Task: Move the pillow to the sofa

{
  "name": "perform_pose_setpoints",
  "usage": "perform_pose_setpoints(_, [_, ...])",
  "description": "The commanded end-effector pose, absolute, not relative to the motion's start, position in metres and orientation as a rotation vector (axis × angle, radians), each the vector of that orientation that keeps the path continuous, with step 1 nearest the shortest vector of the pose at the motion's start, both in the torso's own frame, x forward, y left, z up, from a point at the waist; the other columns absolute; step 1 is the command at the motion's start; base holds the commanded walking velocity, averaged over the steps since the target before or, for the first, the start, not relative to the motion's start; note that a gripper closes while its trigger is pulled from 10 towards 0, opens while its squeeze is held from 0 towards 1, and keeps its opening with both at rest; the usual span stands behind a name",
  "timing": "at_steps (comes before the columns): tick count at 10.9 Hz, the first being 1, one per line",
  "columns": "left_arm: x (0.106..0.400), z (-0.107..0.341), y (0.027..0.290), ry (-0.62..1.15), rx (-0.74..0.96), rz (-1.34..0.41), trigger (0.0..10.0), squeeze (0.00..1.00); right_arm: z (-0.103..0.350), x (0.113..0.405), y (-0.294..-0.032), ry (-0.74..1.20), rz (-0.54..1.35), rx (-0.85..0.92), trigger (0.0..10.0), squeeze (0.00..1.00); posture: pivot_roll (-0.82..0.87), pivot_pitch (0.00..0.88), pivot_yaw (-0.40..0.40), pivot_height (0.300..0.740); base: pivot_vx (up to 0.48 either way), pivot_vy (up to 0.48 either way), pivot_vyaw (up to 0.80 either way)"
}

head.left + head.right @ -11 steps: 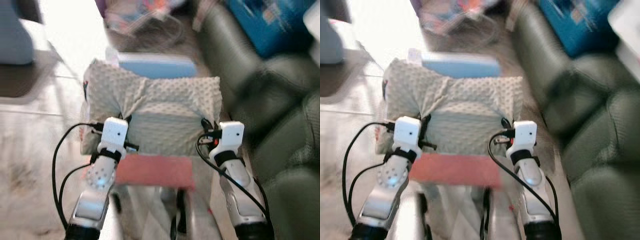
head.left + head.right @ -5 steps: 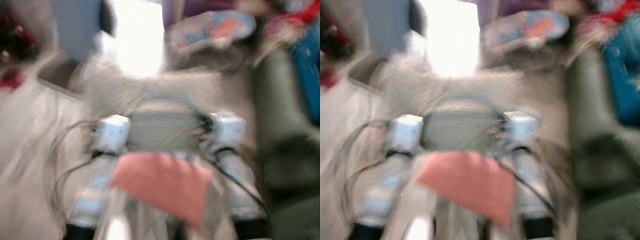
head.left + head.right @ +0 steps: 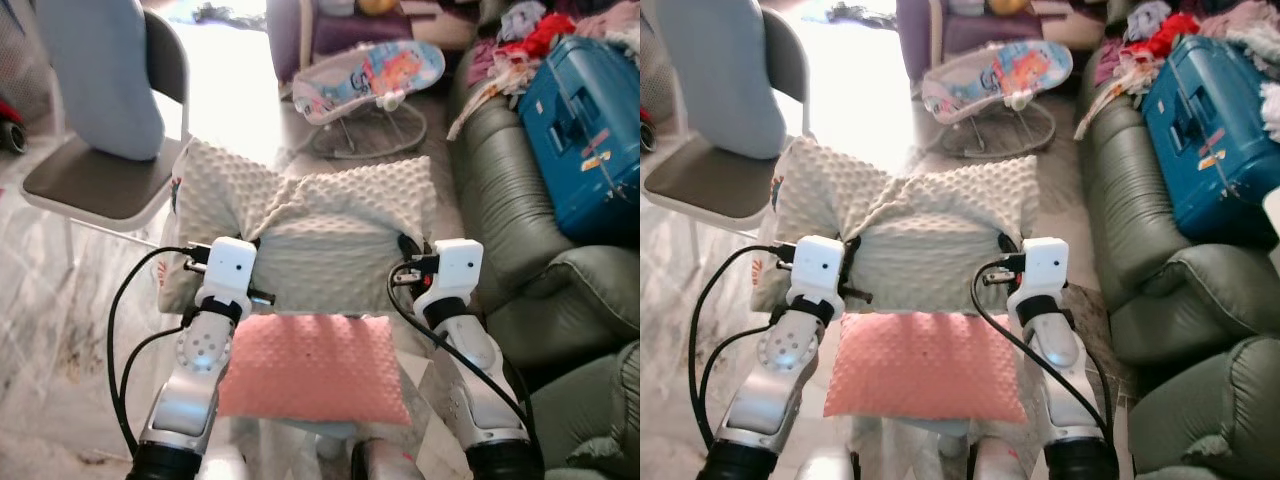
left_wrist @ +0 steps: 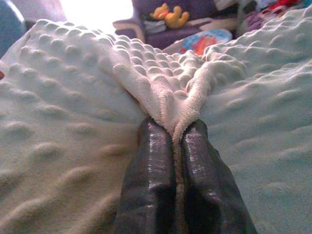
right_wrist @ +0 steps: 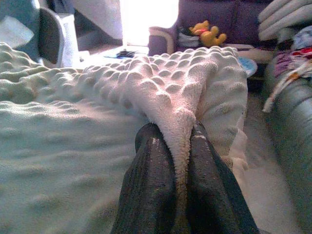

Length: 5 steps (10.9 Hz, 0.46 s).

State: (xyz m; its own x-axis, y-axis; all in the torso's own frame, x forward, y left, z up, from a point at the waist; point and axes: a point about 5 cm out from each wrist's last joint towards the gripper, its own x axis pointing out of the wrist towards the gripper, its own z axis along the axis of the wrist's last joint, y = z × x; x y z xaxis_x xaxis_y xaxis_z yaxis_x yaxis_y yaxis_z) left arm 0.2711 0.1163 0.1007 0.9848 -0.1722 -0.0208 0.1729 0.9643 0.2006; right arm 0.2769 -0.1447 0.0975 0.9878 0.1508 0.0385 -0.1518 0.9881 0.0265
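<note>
Still pinching the pillow [image 3: 310, 230], both end effectors now face a sofa [image 3: 520, 220].

The pillow [image 3: 300, 225], pinched in the left claw [image 4: 175, 141] and right claw [image 5: 185, 136], spans the room ahead of both arms. To the right, the green sofa [image 3: 510, 200] stands near, a blue suitcase [image 3: 590, 120] taking its far seat. A chair [image 3: 100, 170] blocks the far left; a baby bouncer [image 3: 370, 80] stands on the floor beyond.
</note>
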Motion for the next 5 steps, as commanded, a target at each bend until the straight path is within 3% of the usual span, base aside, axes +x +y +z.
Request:
perform_pose_setpoints(1, [0.2716,0.1028,0.1137,-0.002,0.194,-0.181,10.0,0.00,0.1017,0.2768,-0.1580,-0.052,0.106,0.023,10.0,0.00,-0.02,0.059,-0.048,0.740,0.000,0.000,0.00])
perform_pose_setpoints(3, [0.2718,0.1021,0.1135,0.008,0.181,-0.187,10.0,0.00,0.1017,0.2775,-0.1586,-0.050,0.103,0.018,10.0,0.00,-0.02,0.060,-0.049,0.740,-0.300,0.000,0.00])
perform_pose_setpoints(5, [0.2717,0.1018,0.1128,0.016,0.173,-0.188,10.0,0.00,0.1016,0.2766,-0.1589,-0.047,0.102,0.015,10.0,0.00,-0.02,0.064,-0.049,0.740,-0.476,0.000,0.00])
